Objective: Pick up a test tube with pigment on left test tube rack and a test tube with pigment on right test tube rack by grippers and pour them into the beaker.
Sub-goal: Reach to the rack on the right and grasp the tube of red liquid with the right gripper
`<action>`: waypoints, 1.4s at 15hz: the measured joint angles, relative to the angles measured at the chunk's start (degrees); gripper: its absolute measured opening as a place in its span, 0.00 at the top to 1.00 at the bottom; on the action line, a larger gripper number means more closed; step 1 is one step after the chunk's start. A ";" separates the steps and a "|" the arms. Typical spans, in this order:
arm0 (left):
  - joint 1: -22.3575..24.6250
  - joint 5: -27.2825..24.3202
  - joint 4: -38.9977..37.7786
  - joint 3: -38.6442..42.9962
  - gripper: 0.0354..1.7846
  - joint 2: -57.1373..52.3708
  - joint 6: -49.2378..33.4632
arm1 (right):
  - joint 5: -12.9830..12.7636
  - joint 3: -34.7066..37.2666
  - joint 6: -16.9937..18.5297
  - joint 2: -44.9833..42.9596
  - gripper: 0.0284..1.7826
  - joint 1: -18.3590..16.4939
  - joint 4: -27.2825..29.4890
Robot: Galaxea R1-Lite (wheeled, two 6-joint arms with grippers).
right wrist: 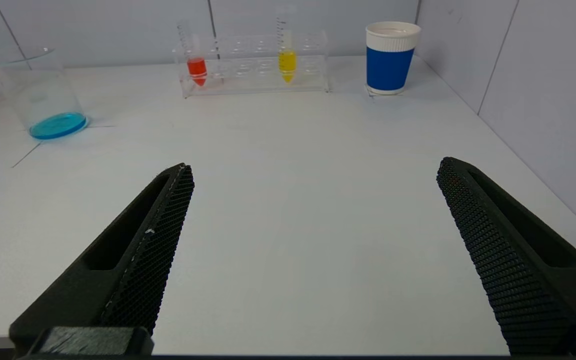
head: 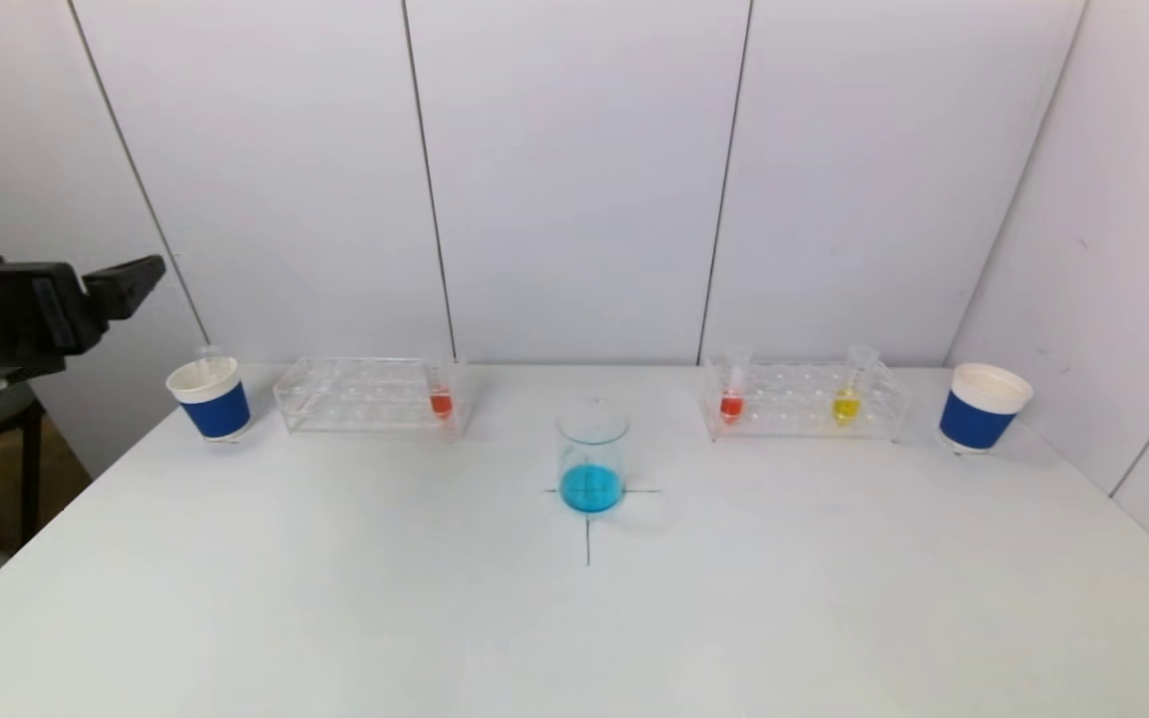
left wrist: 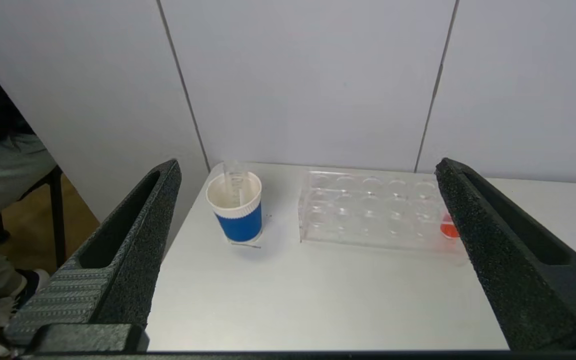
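Tubes (head: 441, 397) with red paint sit in both racks (head: 367, 395), and one with yellow in the right rack. Beaker (head: 591, 457) holds only blue. Left hand (left wrist: 308, 240) and right hand (right wrist: 313, 250) are wide and hold nothing, back from the racks. Picking and pouring from the right rack is left.

White table (head: 335, 618) has a beaker (head: 591, 455) on a black cross mark; a clear rack (head: 367, 395) and blue cup (head: 209, 398) sit left of it, another rack (head: 802, 400) and cup (head: 983, 407) right.
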 joint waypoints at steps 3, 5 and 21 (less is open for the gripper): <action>-0.15 0.13 4.16 7.08 0.00 -11.43 0.33 | -0.02 0.00 0.02 0.00 0.01 0.00 0.00; -0.17 -0.06 9.34 10.37 0.00 -19.26 0.44 | 0.00 0.00 0.00 0.00 0.01 0.00 0.02; -2.01 -6.17 45.80 26.53 0.01 -63.20 -0.59 | 0.01 0.00 0.00 0.00 0.01 0.00 0.02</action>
